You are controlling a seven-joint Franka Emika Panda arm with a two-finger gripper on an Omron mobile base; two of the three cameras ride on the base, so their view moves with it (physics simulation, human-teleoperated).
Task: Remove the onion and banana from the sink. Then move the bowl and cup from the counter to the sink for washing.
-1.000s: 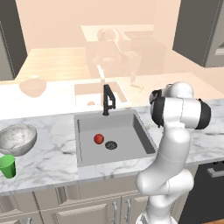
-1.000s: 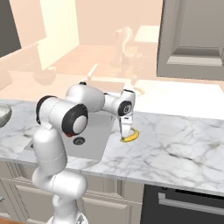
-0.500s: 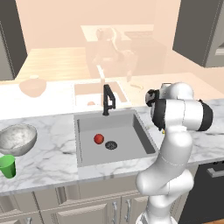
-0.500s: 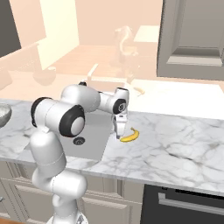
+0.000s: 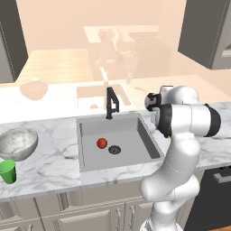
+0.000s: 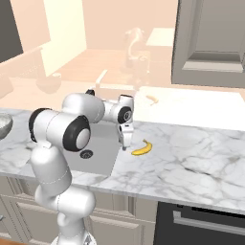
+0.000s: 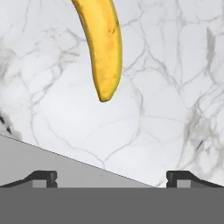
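- The banana [image 6: 142,149] lay on the white marble counter [image 6: 191,153], just to the right of the sink [image 5: 118,144], outside the basin; in the hand view it [image 7: 103,43] rested flat on the veined marble, apart from the finger tips
- The gripper [image 6: 125,146] hung over the sink's right edge, just beside the banana and not touching it; its two tips stood spread wide apart in the hand view [image 7: 111,177], with nothing between them
- The onion [image 5: 102,143] sat on the grey floor of the sink, just left of the round dark drain [image 5: 114,150]
- The black faucet [image 5: 111,103] stood upright at the back rim of the basin
- The bowl [image 5: 17,143] rested on the counter well to the left of the sink, empty as far as could be seen
- The cup [image 5: 7,171] stood upright just in front of the bowl, near the counter's front edge
- A corner of the sink's grey wall showed at the lower left of the hand view, below the marble
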